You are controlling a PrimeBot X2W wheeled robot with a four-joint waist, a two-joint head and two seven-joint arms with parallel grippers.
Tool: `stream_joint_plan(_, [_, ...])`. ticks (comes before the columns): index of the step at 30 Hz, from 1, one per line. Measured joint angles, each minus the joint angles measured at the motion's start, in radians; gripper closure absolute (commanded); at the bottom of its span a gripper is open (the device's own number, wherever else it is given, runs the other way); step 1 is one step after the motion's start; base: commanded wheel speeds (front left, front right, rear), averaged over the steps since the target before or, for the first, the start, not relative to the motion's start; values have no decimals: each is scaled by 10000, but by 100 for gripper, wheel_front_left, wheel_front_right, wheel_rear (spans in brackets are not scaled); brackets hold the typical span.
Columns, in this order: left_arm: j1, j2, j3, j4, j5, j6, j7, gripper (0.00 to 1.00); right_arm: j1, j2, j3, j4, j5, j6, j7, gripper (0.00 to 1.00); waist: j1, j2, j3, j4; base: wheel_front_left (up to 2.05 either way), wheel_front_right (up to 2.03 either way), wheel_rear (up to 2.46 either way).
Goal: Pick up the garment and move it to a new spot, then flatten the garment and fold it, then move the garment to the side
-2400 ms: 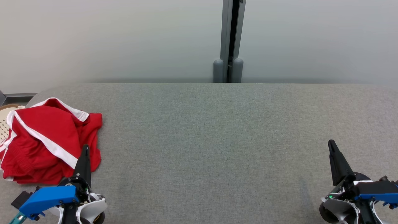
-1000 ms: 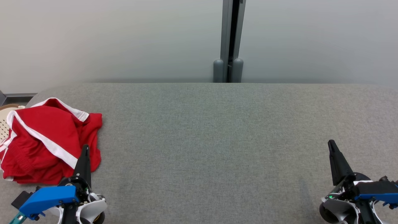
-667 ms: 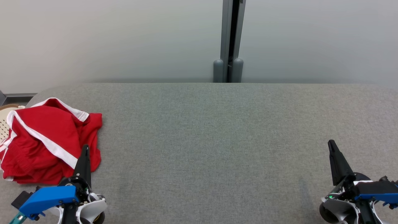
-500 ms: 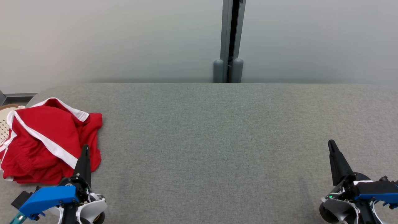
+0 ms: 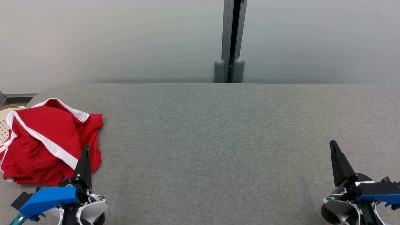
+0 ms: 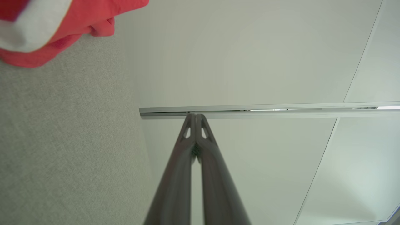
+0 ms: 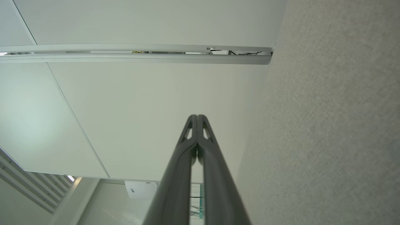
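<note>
Red garment (image 5: 47, 140) with white stripes lies crumpled at the far left of the grey fabric table (image 5: 218, 140). Left hand (image 5: 86, 148): fingers pressed together, holding nothing, tip just beside the garment's near right edge. In the left wrist view the cloth sits off to one side, clear of the fingers. Right hand (image 5: 332, 144): also closed tight, holding nothing, over bare table at lower right, well apart from the garment.

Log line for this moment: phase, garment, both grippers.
phase: pre-pickup | garment: red, crumpled, left end of grey surface, not held | left gripper: shut, near garment | right gripper: shut, empty
</note>
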Motion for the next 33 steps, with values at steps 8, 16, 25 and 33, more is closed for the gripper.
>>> stream_joint_plan(8, [9,-4,0,15,0,6,-4,0,4,4,2,15,-2,0,-2,0,0,0,0,0,0,0,0])
stream_joint_plan(16, [408,-86,-42,374,232,25,-230,0,203,48,182,339,-211,-15,-198,0,1,0,13,-4,0,0,0])
stream_joint_plan(25, [408,-79,6,362,2247,25,-669,0,201,-21,297,397,-1755,-15,-652,0,1,0,49,-37,0,0,0])
stream_joint_plan(33, [409,-77,-196,301,4266,69,-999,0,200,-2,297,389,-3678,-15,-993,0,2,0,82,-64,0,0,0])
